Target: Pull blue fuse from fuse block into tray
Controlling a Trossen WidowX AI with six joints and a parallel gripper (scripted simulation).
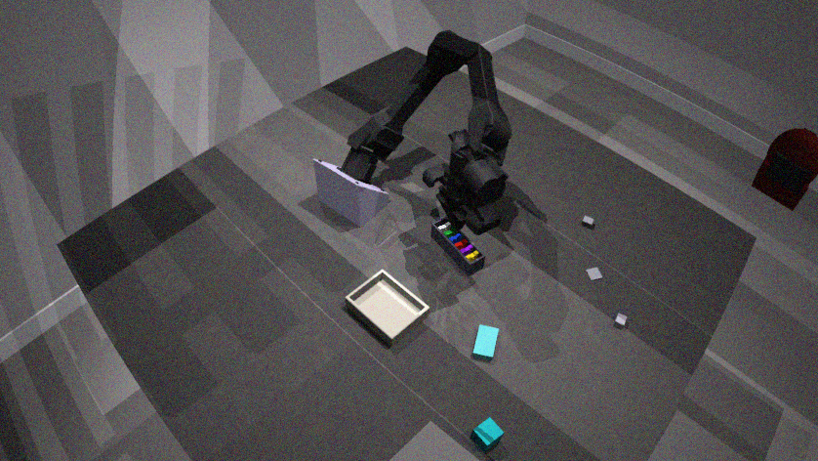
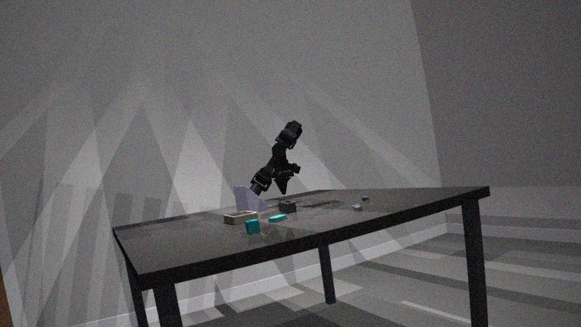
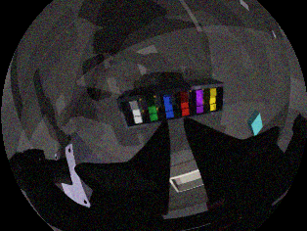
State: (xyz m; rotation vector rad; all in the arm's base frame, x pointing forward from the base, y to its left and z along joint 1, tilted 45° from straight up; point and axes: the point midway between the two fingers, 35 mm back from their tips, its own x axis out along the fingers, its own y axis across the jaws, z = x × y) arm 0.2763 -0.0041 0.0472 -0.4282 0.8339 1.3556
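The dark bench (image 2: 406, 210) carries everything: the arm on its pale wedge mount (image 1: 348, 194), a cream tray (image 1: 387, 306), the fuse block (image 1: 458, 246), two teal blocks and a few small grey cubes. The arm folds high and back down so that the gripper (image 1: 452, 214) hangs by the block's middle, above the bench and apart from the block.

The fuse block is a long narrow holder whose long axis runs away from the end nearest the arm's mount, fuses lined up white, green, blue, red, purple, yellow. The blue fuse (image 3: 169, 106) sits seated in its slot, third along, between green and red.

In the wrist view the row lies crosswise, and the blue fuse stands almost straight ahead of the gap between the jaws, a little beyond them. The jaws are narrowly parted, nearly closed, and hold nothing. They would likely need to widen before dropping straight over the blue fuse, since its neighbours stand just beside it.
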